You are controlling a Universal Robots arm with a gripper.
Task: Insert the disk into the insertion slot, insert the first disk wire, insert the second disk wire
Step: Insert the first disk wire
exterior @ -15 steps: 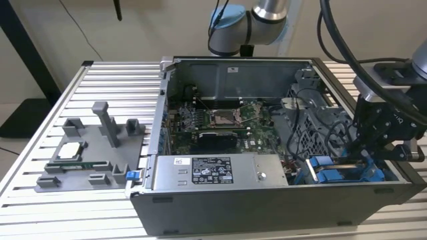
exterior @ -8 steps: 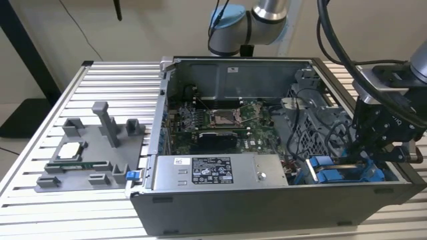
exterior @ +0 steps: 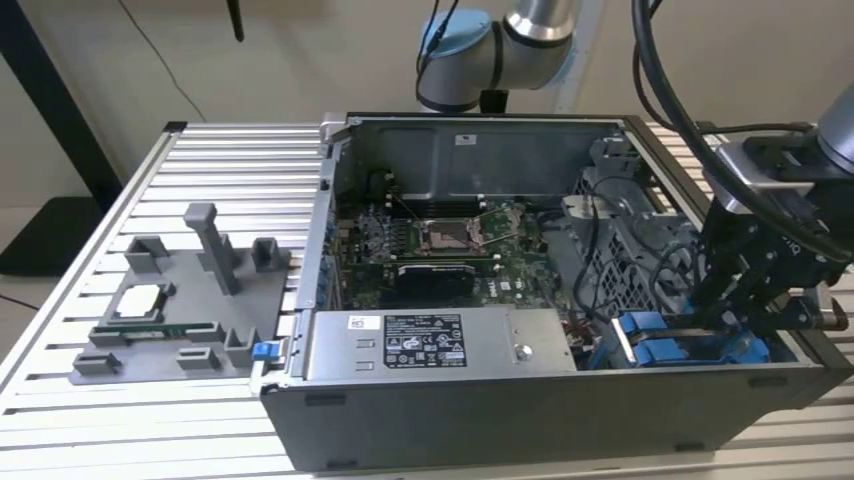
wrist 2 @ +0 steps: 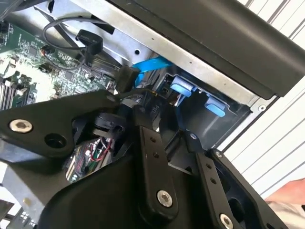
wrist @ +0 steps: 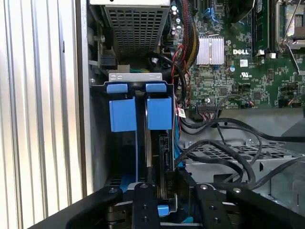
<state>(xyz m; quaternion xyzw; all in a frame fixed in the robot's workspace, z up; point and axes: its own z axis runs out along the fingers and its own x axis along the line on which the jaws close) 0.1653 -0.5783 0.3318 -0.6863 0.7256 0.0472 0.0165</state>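
Tool [exterior: 734, 312] at disk [wrist: 163, 160] in insertion slot [wrist: 102, 143], inside computer case [exterior: 534, 420]

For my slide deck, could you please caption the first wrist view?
Gripper at the blue-tabbed slot, with the motherboard and black cables alongside.

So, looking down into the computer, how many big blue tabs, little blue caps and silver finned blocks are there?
Big blue tabs: 2
Little blue caps: 2
Silver finned block: 1
Total: 5
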